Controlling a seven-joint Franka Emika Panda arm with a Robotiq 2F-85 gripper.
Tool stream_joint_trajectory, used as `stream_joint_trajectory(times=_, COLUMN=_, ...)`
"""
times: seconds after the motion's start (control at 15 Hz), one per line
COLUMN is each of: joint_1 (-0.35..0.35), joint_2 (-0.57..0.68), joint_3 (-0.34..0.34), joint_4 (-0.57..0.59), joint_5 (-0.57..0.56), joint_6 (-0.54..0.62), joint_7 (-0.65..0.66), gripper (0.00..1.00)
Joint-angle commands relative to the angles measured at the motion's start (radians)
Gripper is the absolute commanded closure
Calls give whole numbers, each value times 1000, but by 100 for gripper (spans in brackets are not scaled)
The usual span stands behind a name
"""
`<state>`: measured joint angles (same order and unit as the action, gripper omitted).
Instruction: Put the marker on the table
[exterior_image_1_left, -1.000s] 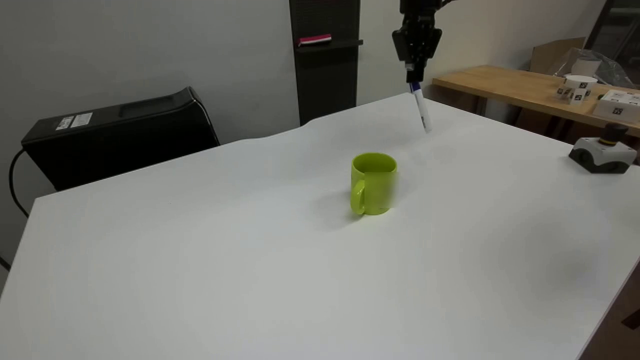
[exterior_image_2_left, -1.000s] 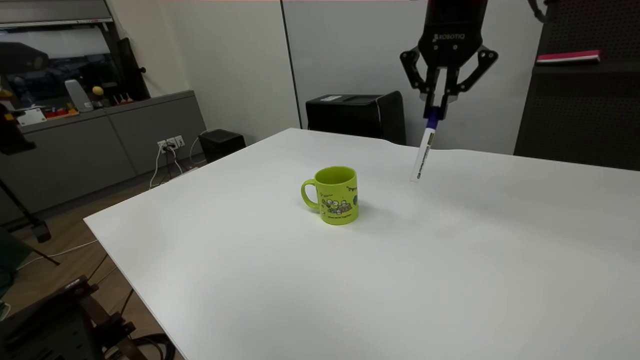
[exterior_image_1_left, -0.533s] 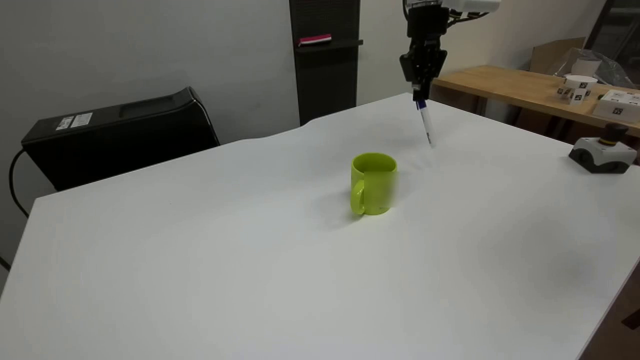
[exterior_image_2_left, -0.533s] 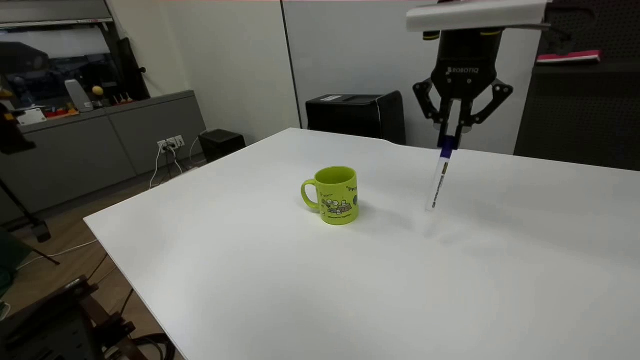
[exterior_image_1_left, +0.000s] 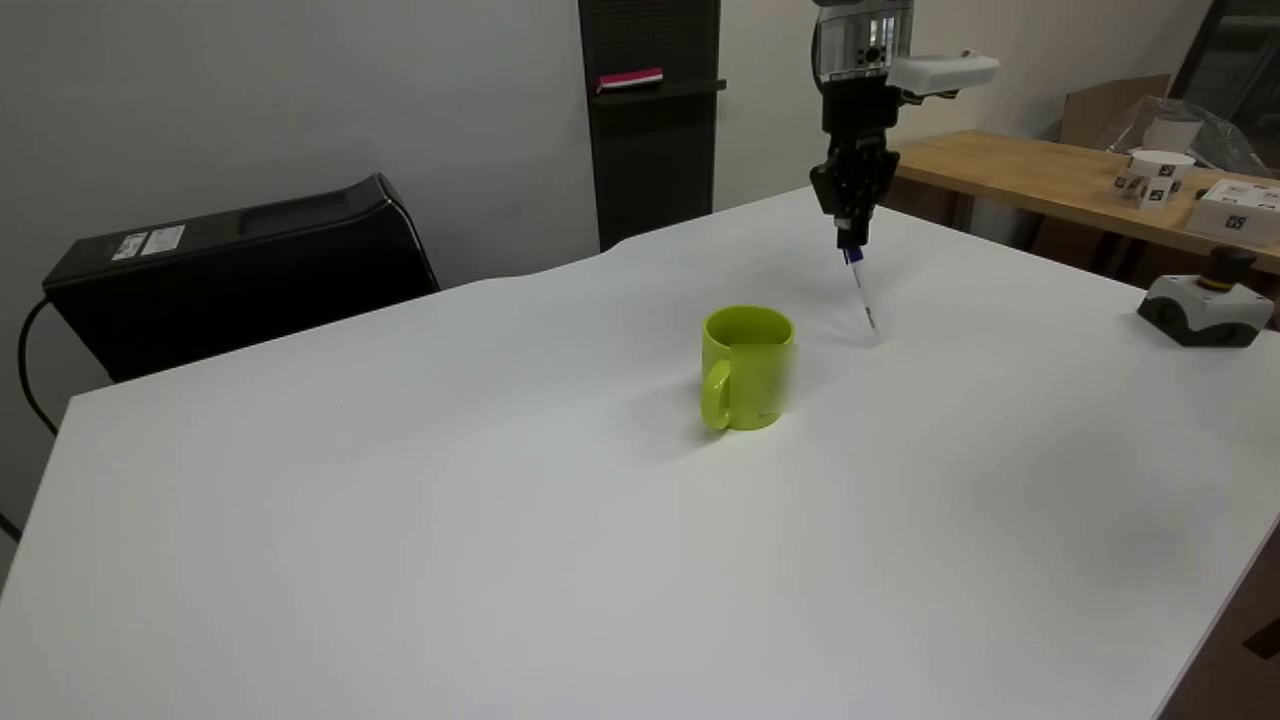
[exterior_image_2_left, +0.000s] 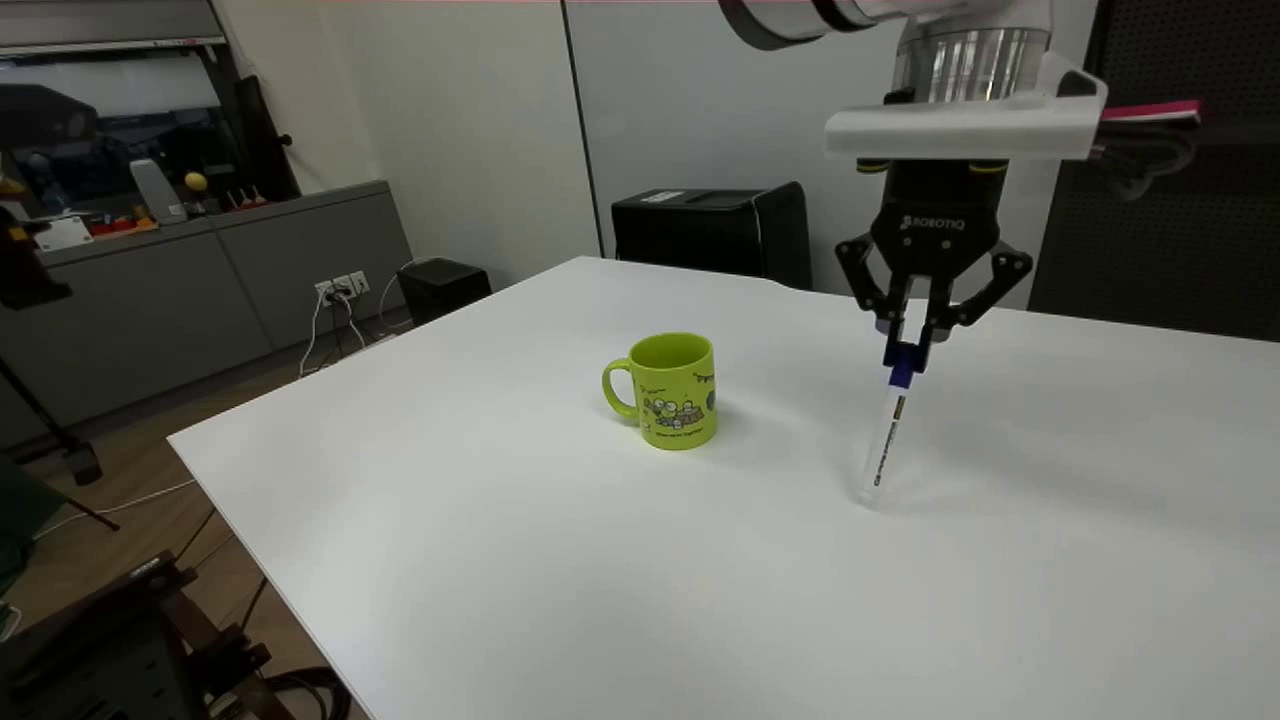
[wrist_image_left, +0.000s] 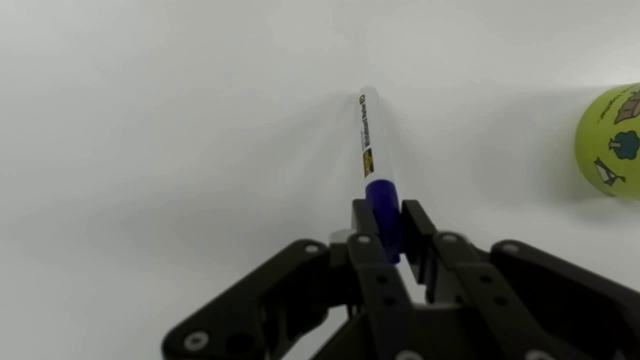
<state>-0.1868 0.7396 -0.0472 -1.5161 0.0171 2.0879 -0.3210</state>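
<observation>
Green mug (exterior_image_2_left: 676, 400) stands upright, inner bottom hidden; end effector (exterior_image_2_left: 905, 360) clasps tilted marker (wrist_image_left: 378, 165)

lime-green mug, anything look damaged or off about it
Yes: in an exterior view the lime-green mug has a blurred, straight-edged patch on its side. That is probably an image artifact, not damage: its printed drawings look clear in the wrist view. It stands upright, with no spill visible.

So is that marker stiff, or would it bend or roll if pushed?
Probably stiff: the marker looks straight. It might swivel now, held only by its blue cap in the end effector. Laid flat, its round-looking barrel would likely roll.
</observation>
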Motion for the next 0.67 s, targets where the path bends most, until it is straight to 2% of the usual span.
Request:
stream_joint_trajectory(times=0.0, joint_1=-4, joint_2=26, joint_3=0, joint_4=11, joint_5=-19, joint_6=1, joint_7=12, gripper=95)
stream_joint_trajectory(times=0.47, joint_1=1, joint_2=48, joint_3=-4, joint_4=15, joint_5=-28, joint_6=0, joint_7=20, gripper=95)
stream_joint_trajectory(times=0.53, joint_1=1, joint_2=49, joint_3=-5, joint_4=16, joint_5=-31, joint_6=0, joint_7=21, gripper=56)
stream_joint_trajectory(times=0.6, joint_1=2, joint_2=50, joint_3=-6, joint_4=16, joint_5=-35, joint_6=0, joint_7=22, gripper=54)
